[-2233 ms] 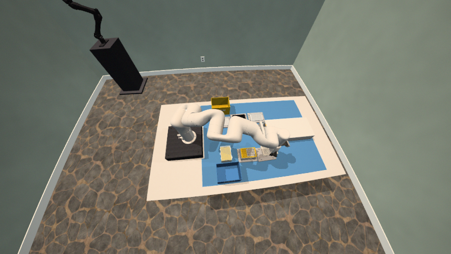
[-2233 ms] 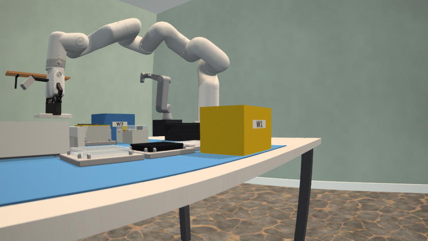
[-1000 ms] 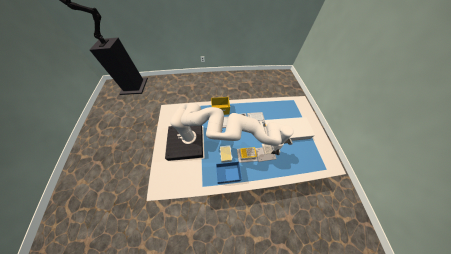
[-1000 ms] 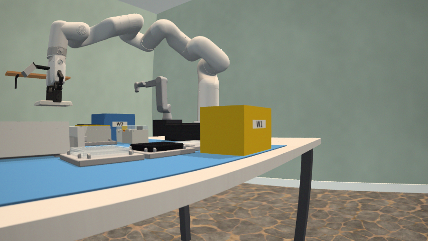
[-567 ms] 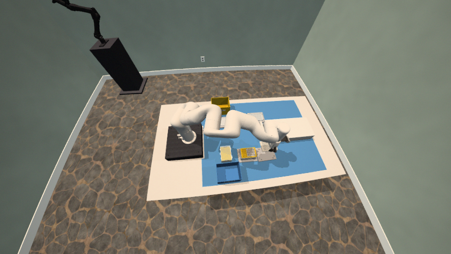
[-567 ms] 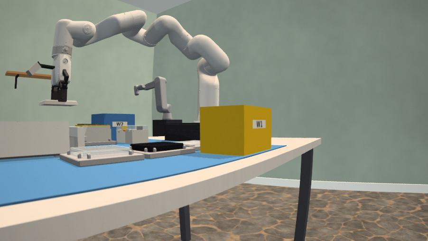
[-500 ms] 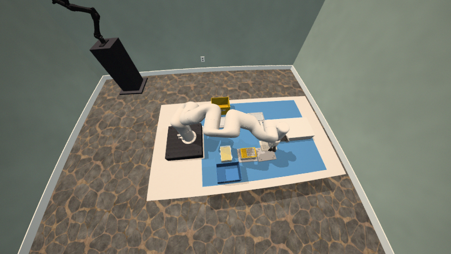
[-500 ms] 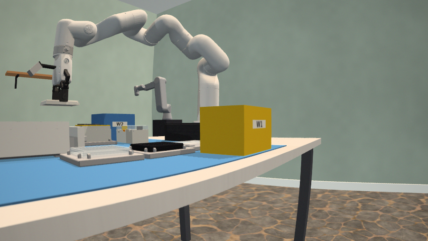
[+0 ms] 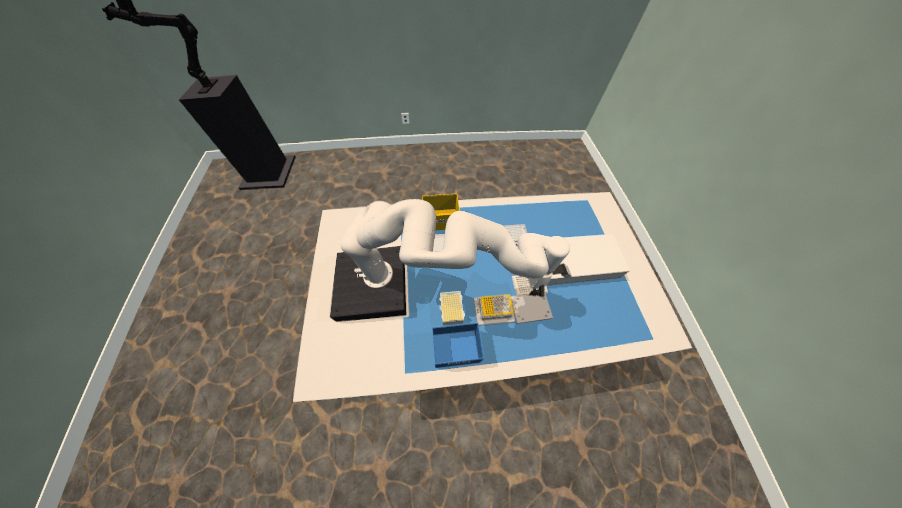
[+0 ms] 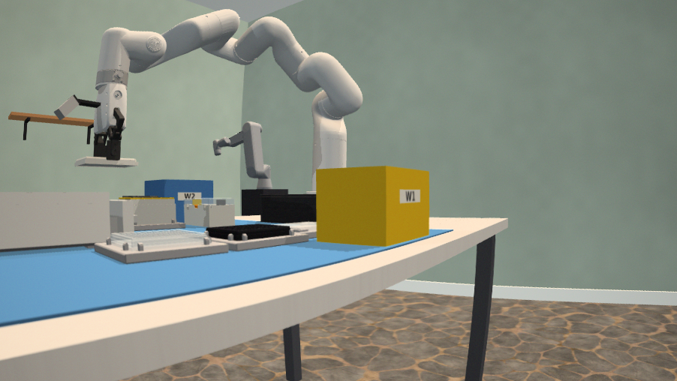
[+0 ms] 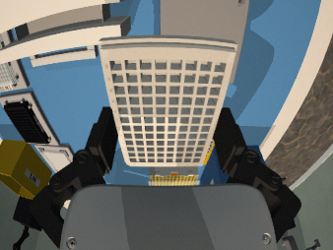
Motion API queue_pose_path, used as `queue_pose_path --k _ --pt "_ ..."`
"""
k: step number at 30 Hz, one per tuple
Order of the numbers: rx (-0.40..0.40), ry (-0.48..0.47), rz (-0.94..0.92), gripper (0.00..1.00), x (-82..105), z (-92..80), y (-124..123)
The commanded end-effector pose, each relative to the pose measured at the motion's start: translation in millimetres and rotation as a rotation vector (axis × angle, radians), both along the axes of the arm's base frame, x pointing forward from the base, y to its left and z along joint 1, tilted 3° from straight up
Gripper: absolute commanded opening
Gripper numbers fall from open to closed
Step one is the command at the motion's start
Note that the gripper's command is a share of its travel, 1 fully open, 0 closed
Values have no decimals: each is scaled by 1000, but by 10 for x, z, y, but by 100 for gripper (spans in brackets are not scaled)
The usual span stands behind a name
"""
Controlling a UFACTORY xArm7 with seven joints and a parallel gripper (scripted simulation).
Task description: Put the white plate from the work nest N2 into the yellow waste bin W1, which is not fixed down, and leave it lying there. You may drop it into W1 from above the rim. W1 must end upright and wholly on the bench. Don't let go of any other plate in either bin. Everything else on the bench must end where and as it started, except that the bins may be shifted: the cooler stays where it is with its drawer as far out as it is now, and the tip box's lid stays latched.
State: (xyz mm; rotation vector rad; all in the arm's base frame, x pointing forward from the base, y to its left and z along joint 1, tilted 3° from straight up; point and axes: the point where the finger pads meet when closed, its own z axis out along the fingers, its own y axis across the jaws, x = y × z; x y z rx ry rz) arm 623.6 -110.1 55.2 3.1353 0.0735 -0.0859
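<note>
My gripper is shut on the white plate, gripping it across its long sides. In the exterior view the gripper holds the plate level, high above the bench at the far left. In the top view the plate hangs beside the empty grey nest, which also shows in the wrist view. The yellow bin W1 stands upright on the bench's near right part; it sits at the back of the mat in the top view and at the lower left of the wrist view.
A blue bin W2 stands at the mat's front. A yellow-topped tip box and a pale plate lie beside the empty nest. A long white cooler is at the right. A clear plate and a black plate sit in nests.
</note>
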Motion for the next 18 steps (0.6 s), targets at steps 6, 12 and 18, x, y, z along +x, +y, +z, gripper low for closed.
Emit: queue_pose_path --k 6,12,18 --pt "-1 -7 0 0 -87 32 136" --pt "-1 -7 0 0 -182 36 265" --pt "-1 -7 0 0 -278 39 393"
